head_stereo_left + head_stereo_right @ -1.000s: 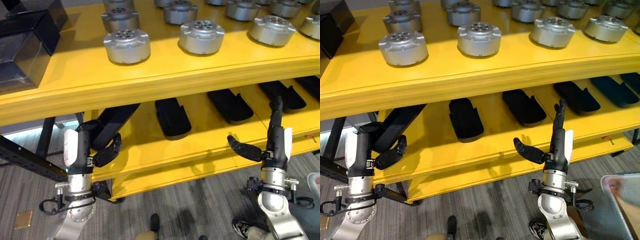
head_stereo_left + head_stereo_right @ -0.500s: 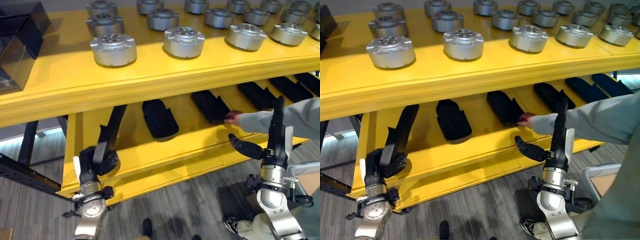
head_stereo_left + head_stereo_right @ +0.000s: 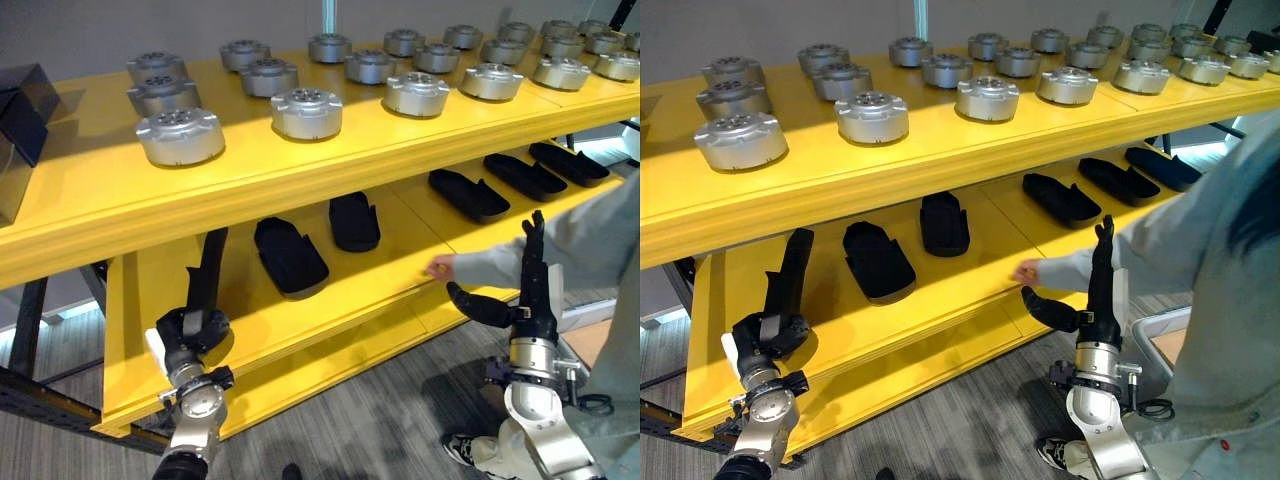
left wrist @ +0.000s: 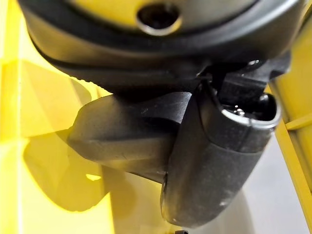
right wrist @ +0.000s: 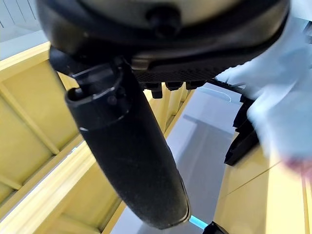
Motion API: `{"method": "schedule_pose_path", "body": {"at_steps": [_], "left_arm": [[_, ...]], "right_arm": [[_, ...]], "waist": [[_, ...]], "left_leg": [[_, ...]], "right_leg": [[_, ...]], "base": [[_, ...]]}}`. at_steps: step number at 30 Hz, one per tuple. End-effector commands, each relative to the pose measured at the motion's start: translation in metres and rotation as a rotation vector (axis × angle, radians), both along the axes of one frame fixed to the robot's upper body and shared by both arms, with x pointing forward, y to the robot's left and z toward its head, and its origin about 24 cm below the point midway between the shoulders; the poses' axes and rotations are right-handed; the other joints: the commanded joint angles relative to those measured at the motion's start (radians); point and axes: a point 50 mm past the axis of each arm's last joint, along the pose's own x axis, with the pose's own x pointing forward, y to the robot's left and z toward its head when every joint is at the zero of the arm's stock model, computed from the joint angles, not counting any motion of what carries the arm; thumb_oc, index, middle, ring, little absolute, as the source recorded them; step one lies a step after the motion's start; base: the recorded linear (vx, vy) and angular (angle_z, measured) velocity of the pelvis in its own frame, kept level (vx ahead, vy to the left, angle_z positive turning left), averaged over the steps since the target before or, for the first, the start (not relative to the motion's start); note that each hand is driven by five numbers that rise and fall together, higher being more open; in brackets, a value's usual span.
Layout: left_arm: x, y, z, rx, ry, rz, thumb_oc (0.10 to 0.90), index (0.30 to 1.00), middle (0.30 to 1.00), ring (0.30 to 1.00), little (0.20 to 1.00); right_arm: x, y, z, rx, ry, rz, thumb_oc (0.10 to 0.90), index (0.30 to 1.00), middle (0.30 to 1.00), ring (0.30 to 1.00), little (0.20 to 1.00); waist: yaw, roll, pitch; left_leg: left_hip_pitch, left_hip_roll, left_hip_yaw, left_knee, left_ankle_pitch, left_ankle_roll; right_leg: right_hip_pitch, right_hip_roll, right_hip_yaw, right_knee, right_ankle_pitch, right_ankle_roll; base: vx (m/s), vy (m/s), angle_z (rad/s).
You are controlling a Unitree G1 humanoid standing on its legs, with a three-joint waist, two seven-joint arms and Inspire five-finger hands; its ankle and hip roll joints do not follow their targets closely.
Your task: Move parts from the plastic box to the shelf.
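Observation:
Several round silver parts [image 3: 181,136] stand in rows on the yellow shelf's top board [image 3: 300,172]. Flat black parts [image 3: 289,254] lie on the lower board [image 3: 330,300], and a long one [image 3: 207,268] leans at its left end. My left hand [image 3: 192,330] hangs in front of that lower board with its fingers curled and that long black part in them; the left wrist view shows the curled fingers [image 4: 146,131] against yellow. My right hand [image 3: 528,298] stands upright at the lower right, fingers straight and thumb [image 5: 126,146] out, and it holds nothing.
A person in a grey sleeve [image 3: 590,240] reaches in from the right, a hand [image 3: 440,267] on the lower board's front edge close to my right hand. A pale box rim [image 3: 1160,335] shows behind my right arm. A black box [image 3: 20,110] sits at the top board's left end.
The camera has pulled back, so more of the shelf shows. The person's arm came in and its hand slid from a black part to the board's edge. My left hand dropped and turned.

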Motion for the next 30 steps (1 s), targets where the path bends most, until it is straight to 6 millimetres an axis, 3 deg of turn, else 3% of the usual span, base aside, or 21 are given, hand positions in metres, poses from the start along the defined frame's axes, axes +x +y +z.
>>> {"method": "schedule_pose_path", "body": {"at_steps": [1,9,17,26,30], "left_arm": [[0.027,0.012,0.025,0.079,-0.068,0.055,0.4,0.3,0.3,0.3,0.3],[0.026,0.038,0.029,0.308,0.09,0.095,0.4,0.3,0.3,0.3,0.3],[0.027,0.076,0.048,0.593,0.273,0.096,0.4,0.3,0.3,0.3,0.3],[0.027,0.105,0.061,0.646,0.448,0.14,0.4,0.3,0.3,0.3,0.3],[0.035,0.107,0.069,0.635,0.472,0.147,0.4,0.3,0.3,0.3,0.3]], "right_arm": [[0.015,0.007,0.052,-0.064,-0.26,0.074,0.9,1.0,1.0,1.0,1.0],[0.017,0.007,0.051,-0.075,-0.246,0.093,0.9,1.0,1.0,1.0,1.0],[0.021,0.004,0.058,-0.101,-0.24,0.115,0.9,1.0,1.0,1.0,1.0],[0.026,0.001,0.067,-0.147,-0.24,0.132,0.9,1.0,1.0,1.0,1.0],[0.033,0.002,0.078,-0.172,-0.269,0.134,0.9,1.0,1.0,1.0,1.0]], "waist": [[0.018,0.004,-0.017],[0.005,0.007,-0.008],[-0.007,0.02,0.007],[-0.019,0.036,0.038],[-0.027,0.041,0.071]], "left_leg": [[0.113,0.034,0.05,-0.002,-0.158,-0.013],[0.114,0.033,0.059,-0.002,-0.157,-0.012],[0.105,0.03,0.066,-0.002,-0.152,-0.012],[0.081,0.03,0.067,0.013,-0.145,-0.014],[0.048,0.028,0.066,0.031,-0.147,-0.014]], "right_leg": [[-0.082,0.034,-0.057,0.028,0.003,-0.02],[-0.09,0.032,-0.048,0.033,0.005,-0.015],[-0.11,0.028,-0.037,0.046,0.005,-0.011],[-0.146,0.022,-0.024,0.075,0.002,-0.009],[-0.182,0.023,-0.012,0.096,-0.002,-0.012]], "base": [[0.0,0.0,0.0],[0.0,0.02,-0.05],[-0.01,0.035,-0.03],[0.0,0.047,-0.04],[-0.09,0.066,-0.01]]}}
